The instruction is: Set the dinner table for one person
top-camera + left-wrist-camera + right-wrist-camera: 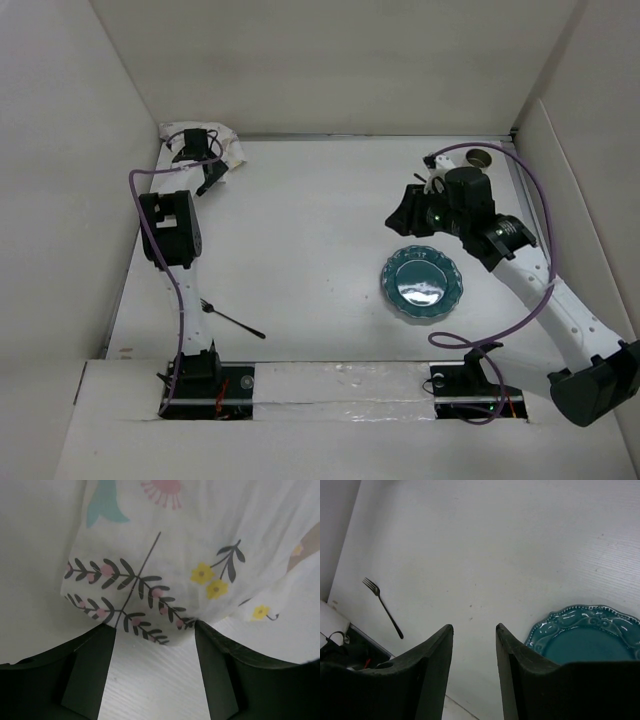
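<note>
Inside plain white walls (330,60), we see the matte white worktop (300,230) reaching the far wall, its longer side seemingly left to right. Our left pincer (155,630) stands apart at the edge of the printed mat (200,555); the right pincer (474,630) stands apart, empty.

top external: mounted high behind arm bases, aimed down, whole dinner table (320,220) covered from afar. left wrist: held low and very close, aimed at printed cloth mat (190,555) in far left corner, mat shared with top view, own fingers (85,675) framed at bottom. right wrist: held higher, aimed across table toward near left; fork (382,607) and teal plate (585,640) shared with top view.
</note>
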### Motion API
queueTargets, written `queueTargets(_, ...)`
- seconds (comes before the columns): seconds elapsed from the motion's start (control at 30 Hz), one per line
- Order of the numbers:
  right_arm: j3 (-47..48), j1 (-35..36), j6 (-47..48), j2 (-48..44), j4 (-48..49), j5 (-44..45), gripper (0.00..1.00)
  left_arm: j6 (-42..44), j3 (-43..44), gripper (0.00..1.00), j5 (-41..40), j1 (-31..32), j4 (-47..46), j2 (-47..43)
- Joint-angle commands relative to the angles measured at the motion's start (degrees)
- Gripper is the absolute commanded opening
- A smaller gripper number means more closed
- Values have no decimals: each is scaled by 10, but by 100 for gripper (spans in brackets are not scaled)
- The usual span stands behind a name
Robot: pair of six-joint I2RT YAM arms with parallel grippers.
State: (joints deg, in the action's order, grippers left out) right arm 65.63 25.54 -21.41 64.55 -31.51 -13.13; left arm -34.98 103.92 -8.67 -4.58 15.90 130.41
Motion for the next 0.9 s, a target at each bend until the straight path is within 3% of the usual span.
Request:
queueTargets(0.0, 14, 8, -2, 4, 22, -8, 45, -52, -35, 62, -3, -11, -77, -27)
queueTargets(0.17, 18, 29, -21, 22, 27, 3, 46, -58, -22, 61, 2, -17, -91, 0)
queueTargets(0.3, 28, 59, -30, 44, 29, 12, 45, -57, -1, 50, 1, -17, -107, -4)
queueTargets(0.33, 28, 65, -34, 44, 31, 13, 45, -56, -5, 45, -1, -17, -107, -9)
queueTargets(0.37, 28, 77, -36, 51, 37, 15, 46, -51, -6, 34, -5, -17, -117, -15)
queueTargets(0.4, 27, 83, -39, 54, 43, 16, 45, -47, -9, 17, -4, -17, -121, -19)
queueTargets(0.47, 22, 99, -50, 65, 64, 20, 45, -29, 4, 0, 4, -17, -118, -38)
queueTargets(0.67, 29, 117, -49, 88, 91, 26, 39, 10, 20, 0, 46, 11, -119, -115)
queueTargets(0.87, 88, 117, -17, 120, 94, 42, 28, 25, 76, 0, 144, 96, -110, -226)
